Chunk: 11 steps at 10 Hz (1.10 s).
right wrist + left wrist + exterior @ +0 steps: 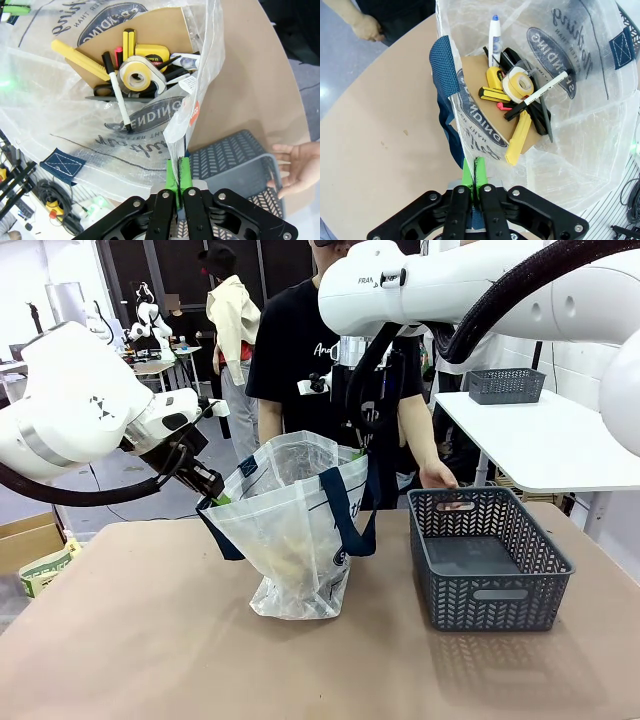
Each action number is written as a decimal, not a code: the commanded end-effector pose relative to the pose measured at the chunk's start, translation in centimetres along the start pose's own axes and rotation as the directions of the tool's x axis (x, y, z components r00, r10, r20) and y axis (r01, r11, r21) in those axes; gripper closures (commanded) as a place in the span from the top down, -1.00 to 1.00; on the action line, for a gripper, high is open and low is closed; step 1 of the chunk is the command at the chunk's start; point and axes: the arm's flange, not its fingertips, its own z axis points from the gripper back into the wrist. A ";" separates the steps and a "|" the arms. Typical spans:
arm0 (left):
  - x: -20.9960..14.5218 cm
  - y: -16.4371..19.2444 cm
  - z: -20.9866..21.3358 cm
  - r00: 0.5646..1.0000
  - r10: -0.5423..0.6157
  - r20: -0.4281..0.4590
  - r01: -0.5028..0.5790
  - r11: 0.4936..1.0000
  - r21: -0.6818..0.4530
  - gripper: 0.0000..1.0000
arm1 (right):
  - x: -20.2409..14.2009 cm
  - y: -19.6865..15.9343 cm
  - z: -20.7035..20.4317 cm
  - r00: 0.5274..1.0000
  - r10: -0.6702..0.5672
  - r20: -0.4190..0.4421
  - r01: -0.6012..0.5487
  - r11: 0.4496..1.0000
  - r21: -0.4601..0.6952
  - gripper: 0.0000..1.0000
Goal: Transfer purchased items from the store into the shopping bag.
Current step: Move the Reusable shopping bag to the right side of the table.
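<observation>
L gripper: pads fully closed, pinching the L rim of the shopping bag next to a navy strap, bag wall between the green pads in the wrist view. Bag stood upright on the surface, mouth held open betw. both arms. Purchased items lay at the bag's bottom: tape roll, yellow tape measure, markers, yellow cutter on brown card. R gripper: also clamped shut, on the opp. rim of the bag. Right of the bag, just beside it, the store, a dark grey basket; its floor looked bare, so transfer judged not yet begun. Person's hand rested at the basket's far rim. Risks: film is thin and slick, so a rim could slip from either pinch and the mouth would fold over; arms pulling apart too hard could tear the wall; uneven lift could tilt the load and spill the items.
</observation>
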 end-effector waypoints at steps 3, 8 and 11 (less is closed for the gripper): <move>0.0 0.0 0.1 1.000 0.009 0.006 -0.009 1.000 0.004 -1.00 | 0.0 -0.1 0.0 1.000 -0.001 -0.001 0.001 1.000 0.001 -1.00; 0.0 0.0 0.1 1.000 0.009 0.006 -0.009 1.000 0.004 -1.00 | 0.0 -0.1 0.0 1.000 -0.001 -0.001 0.001 1.000 0.001 -1.00; 0.0 0.0 0.1 1.000 0.009 0.006 -0.009 1.000 0.004 -1.00 | 0.0 -0.1 0.0 1.000 -0.001 -0.001 0.001 1.000 0.001 -1.00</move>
